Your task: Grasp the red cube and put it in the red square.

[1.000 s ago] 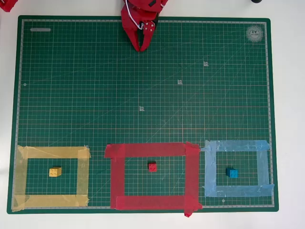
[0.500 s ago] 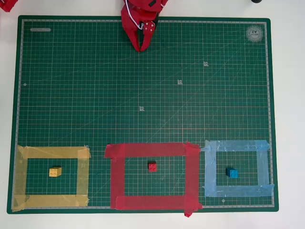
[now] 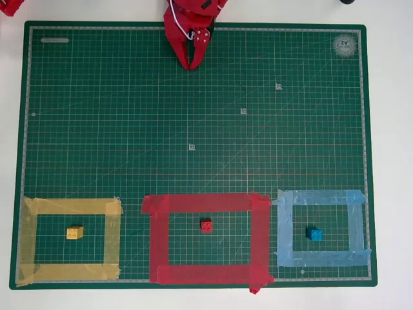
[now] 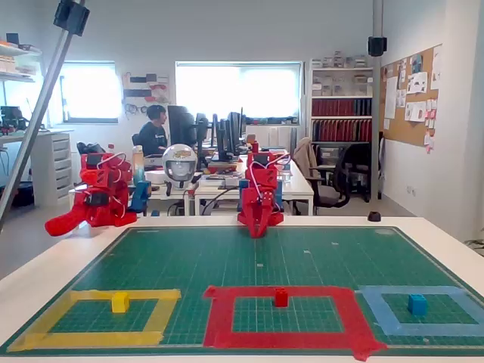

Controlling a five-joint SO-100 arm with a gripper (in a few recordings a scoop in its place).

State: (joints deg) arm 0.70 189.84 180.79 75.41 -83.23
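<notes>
The red cube (image 3: 206, 225) (image 4: 280, 297) sits on the green mat inside the red square (image 3: 158, 236) (image 4: 220, 314), near its middle. My red gripper (image 3: 191, 64) (image 4: 257, 233) rests folded at the mat's far edge, well away from the cube, with its fingers together and nothing between them.
A yellow block (image 3: 75, 232) lies inside a yellow tape outline (image 3: 111, 236) at the left in the overhead view. A blue block (image 3: 314, 234) lies inside a light blue tape outline (image 3: 284, 232) at the right. The green cutting mat (image 3: 193, 129) covers most of the white table.
</notes>
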